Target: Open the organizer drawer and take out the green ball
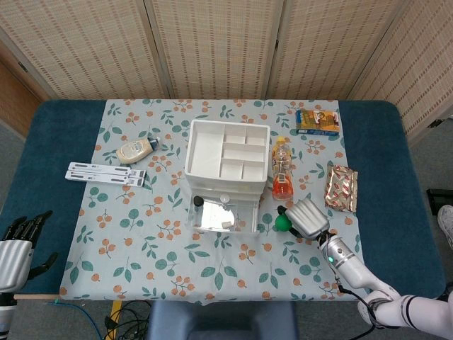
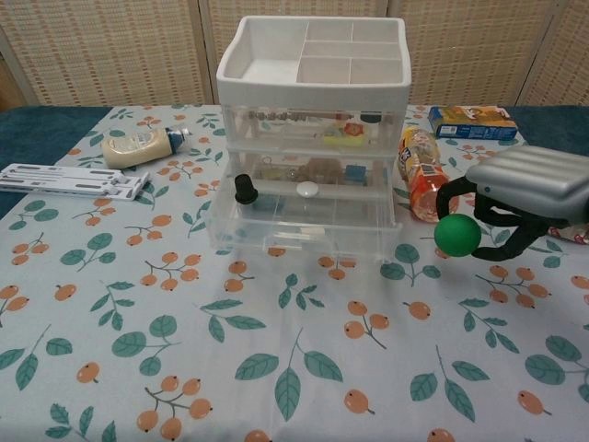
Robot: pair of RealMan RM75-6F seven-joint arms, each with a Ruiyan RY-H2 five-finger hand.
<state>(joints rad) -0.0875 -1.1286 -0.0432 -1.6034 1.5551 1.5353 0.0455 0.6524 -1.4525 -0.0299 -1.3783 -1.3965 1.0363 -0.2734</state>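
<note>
The right hand (image 2: 515,207) is gripping the green ball (image 2: 457,235) in curled fingers, right of the open organizer drawer (image 2: 302,228). Removal step appears done; setting it down likely comes next.

The organizer (image 2: 313,138) stands at frame centre, its bottom drawer (image 2: 304,226) pulled out; the ball (image 2: 457,235) in the right hand (image 2: 525,198) sits lower right of it.
</note>
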